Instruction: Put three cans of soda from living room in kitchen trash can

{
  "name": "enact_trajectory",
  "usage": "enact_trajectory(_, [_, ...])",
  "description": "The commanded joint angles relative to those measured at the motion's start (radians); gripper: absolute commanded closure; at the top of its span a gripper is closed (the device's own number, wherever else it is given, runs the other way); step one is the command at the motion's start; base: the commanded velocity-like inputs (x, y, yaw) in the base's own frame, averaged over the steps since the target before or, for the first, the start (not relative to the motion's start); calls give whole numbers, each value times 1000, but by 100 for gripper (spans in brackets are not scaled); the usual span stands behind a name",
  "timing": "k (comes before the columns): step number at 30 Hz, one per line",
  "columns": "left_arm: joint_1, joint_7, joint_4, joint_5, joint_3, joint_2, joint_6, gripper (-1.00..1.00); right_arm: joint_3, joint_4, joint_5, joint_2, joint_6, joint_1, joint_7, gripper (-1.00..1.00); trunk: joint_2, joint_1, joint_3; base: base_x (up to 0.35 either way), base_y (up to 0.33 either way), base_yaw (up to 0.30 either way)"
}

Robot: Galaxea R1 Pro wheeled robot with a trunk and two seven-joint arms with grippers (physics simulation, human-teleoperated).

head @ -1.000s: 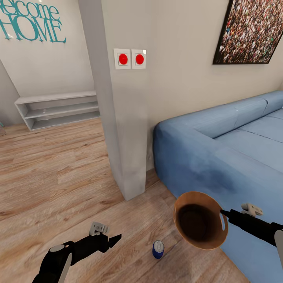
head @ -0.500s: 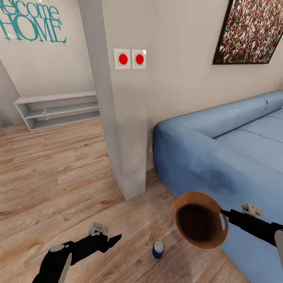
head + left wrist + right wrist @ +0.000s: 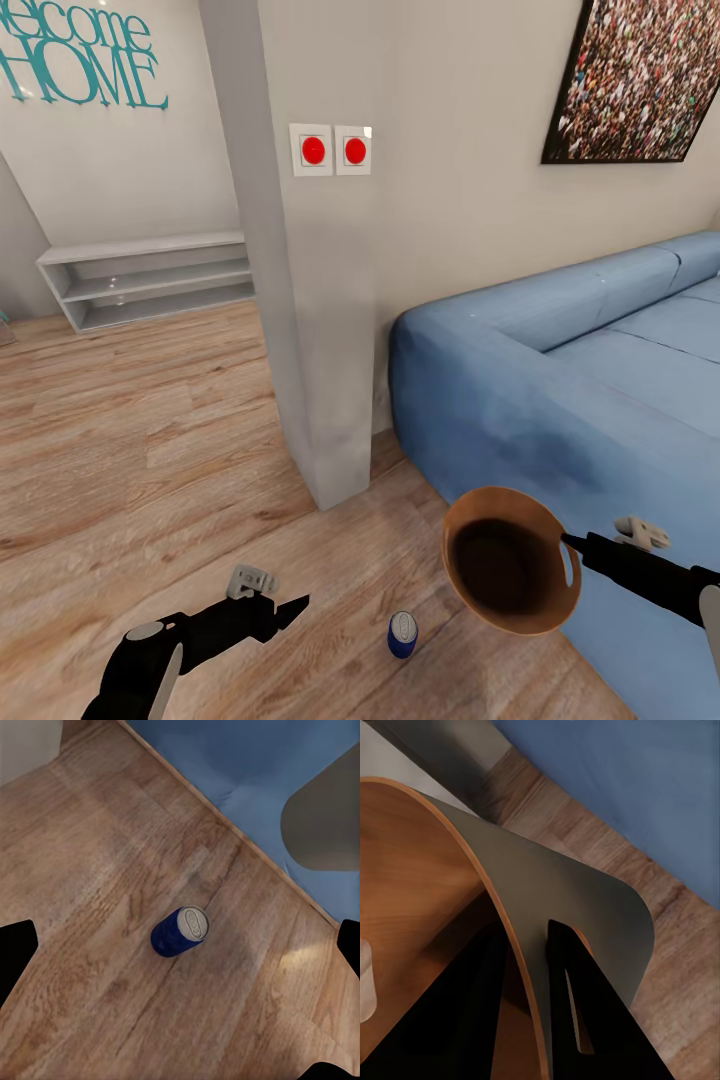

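Observation:
A blue can of soda (image 3: 402, 634) with a silver top stands upright on the wood floor, between my two arms and close to the sofa's corner. My left gripper (image 3: 295, 608) hovers to its left, open and holding nothing. In the left wrist view the can (image 3: 180, 931) sits on the floor ahead, between the spread fingers (image 3: 15, 954). My right gripper (image 3: 567, 541) is shut on the rim of the tash can (image 3: 510, 560), which hangs tilted above the floor with its brown inside facing me. In the right wrist view the fingers (image 3: 577, 1012) pinch the bin's wall (image 3: 585, 907) at the slot handle.
A blue sofa (image 3: 570, 370) fills the right side, and its corner is just behind the bin. A white wall pillar (image 3: 310, 330) with two red switches stands ahead. Low grey shelves (image 3: 150, 280) line the far left wall. Wood floor (image 3: 140, 440) stretches to the left.

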Motion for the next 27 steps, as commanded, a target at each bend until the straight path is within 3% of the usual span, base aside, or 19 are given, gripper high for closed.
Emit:
enact_trajectory(1, [0,0,-1,0,0,0,0,-100,0,-1,-32,0,6,0,1,100,0,0,0,0,0,0])
enact_trajectory(23, [0,-1,-3,1,0,0,0,-100,1,0,-32,0,6,0,1,100,0,0,0,0,0,0])
enact_trajectory(27, [0,-1,-4,1,0,1,0,-100,1,-1,-33,0,10,-1,0,100,0,0,0,0,0,-150])
